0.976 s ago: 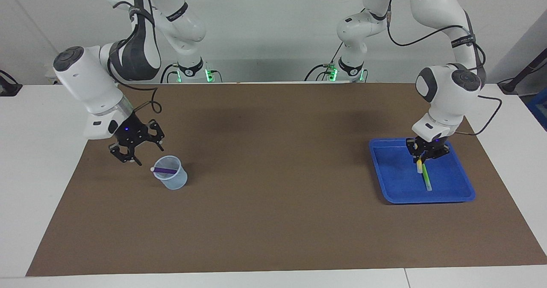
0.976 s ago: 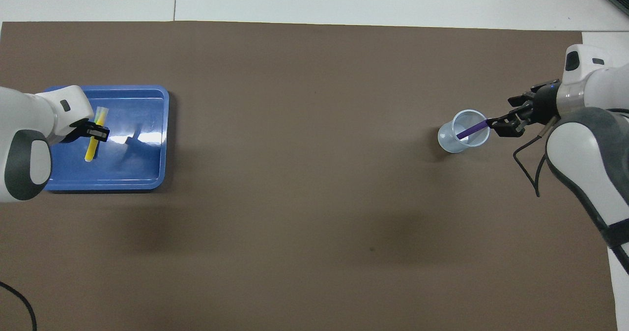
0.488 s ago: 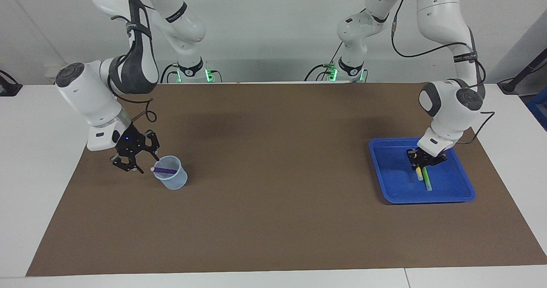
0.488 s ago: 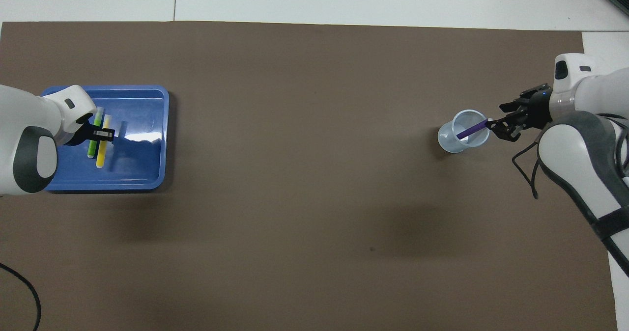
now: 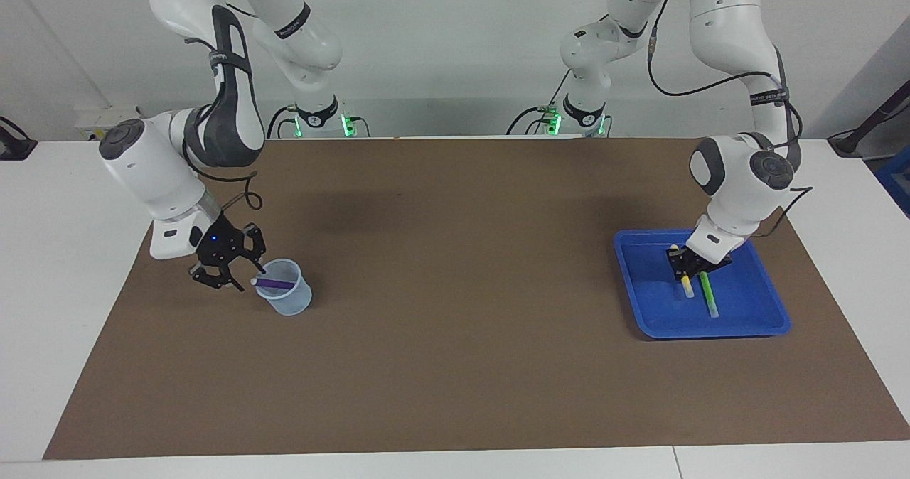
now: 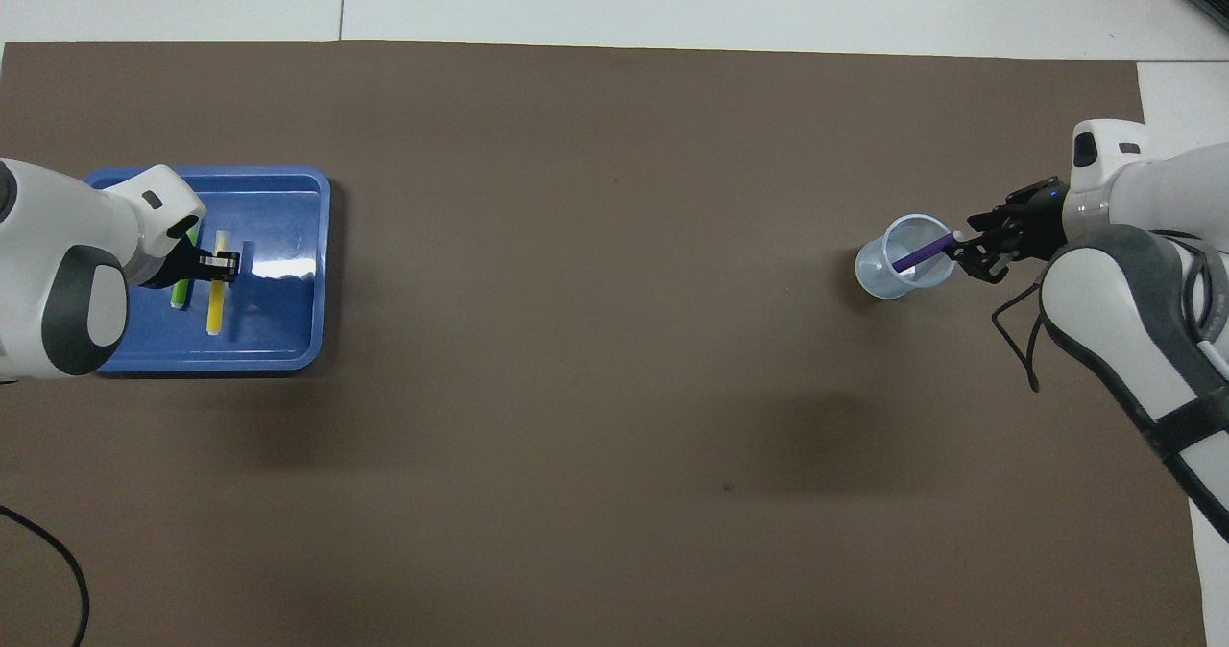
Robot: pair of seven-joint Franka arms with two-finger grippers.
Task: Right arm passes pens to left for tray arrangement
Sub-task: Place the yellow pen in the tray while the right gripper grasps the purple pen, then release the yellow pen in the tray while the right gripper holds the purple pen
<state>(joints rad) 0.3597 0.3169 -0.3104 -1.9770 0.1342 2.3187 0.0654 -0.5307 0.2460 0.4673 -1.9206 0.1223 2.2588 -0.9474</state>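
Gripping a slim yellow pen (image 5: pixel 687 285), the left gripper (image 5: pixel 684 271) has shifted it beside the green pen (image 5: pixel 709 298) in the glossy blue tray (image 5: pixel 753 325). Right gripper (image 5: pixel 229 274) fingers (image 5: pixel 245 265) narrowed, apart around the purple pen (image 5: pixel 276 283) in the clear cup (image 5: pixel 288 301).

White counter (image 5: pixel 43 266), largely covered by a brown mat (image 5: pixel 455 337) that lies flat on it. On the mat, toward the left arm's end, rests a shallow blue tray (image 5: pixel 643 308) with a raised rim; toward the right arm's end stands a small clear cup (image 5: pixel 288 301), upright. Tray and cup are well apart, with bare mat between them.
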